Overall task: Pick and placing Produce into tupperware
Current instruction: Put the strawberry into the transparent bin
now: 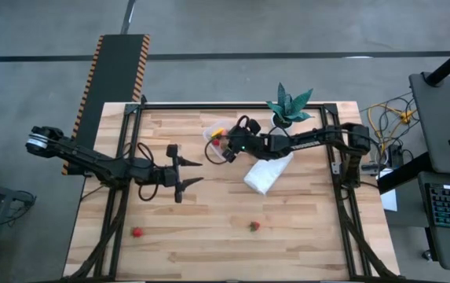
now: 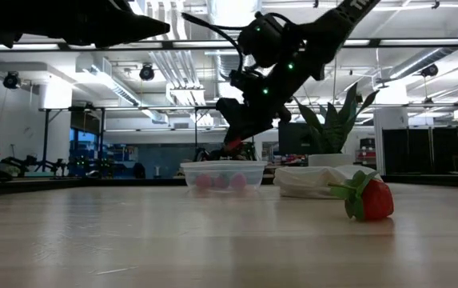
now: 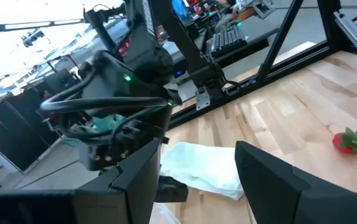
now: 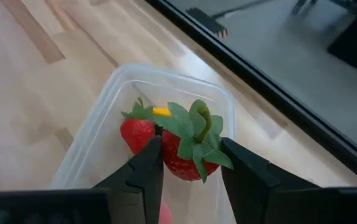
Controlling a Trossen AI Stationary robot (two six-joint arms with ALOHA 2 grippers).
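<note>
On the wooden table (image 1: 303, 236), we hold a strawberry (image 4: 187, 155) pinched in the right gripper (image 4: 190, 165), directly above the tupperware (image 4: 103, 143). We should lower a little, then release. Our left gripper (image 1: 187, 174) waits spread open and empty, mid-table.
</note>
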